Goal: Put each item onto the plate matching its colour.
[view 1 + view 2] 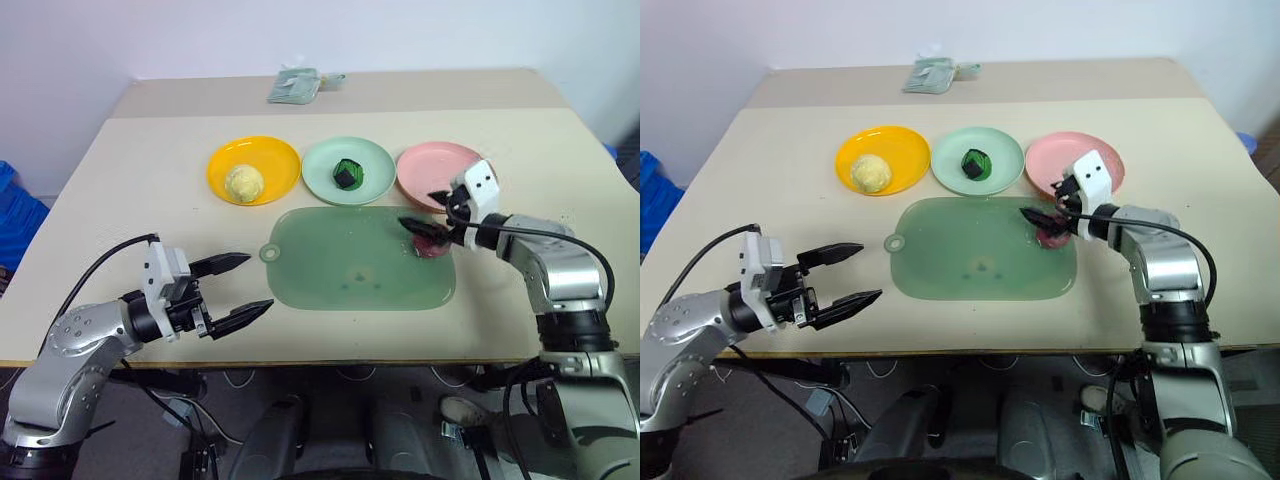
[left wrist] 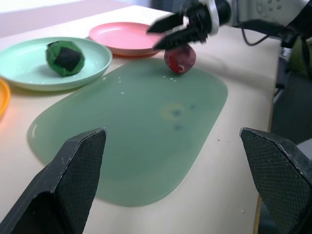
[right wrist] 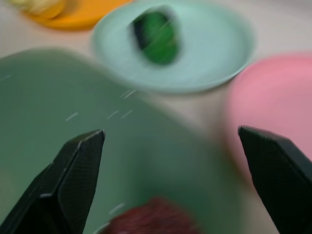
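The pale yellow item (image 1: 244, 183) lies on the orange-yellow plate (image 1: 272, 160). On the mint green plate (image 1: 372, 160) sits the dark green-and-black item (image 1: 348, 174). Nothing is on the pink plate (image 1: 430, 165). The dark red-purple item (image 2: 180, 58) rests on the right end of the translucent green mat (image 1: 340, 270). My right gripper (image 1: 420, 210) stands open close above it, partly hiding it from the head views. Over the table's front left, short of the mat, my left gripper (image 1: 245, 285) is open and holds nothing.
A small greenish packet (image 1: 295, 86) lies at the table's back edge. The beige table (image 1: 150, 200) has bare surface left of the plates and along the front edge. Something blue (image 1: 15, 215) stands beyond the left side.
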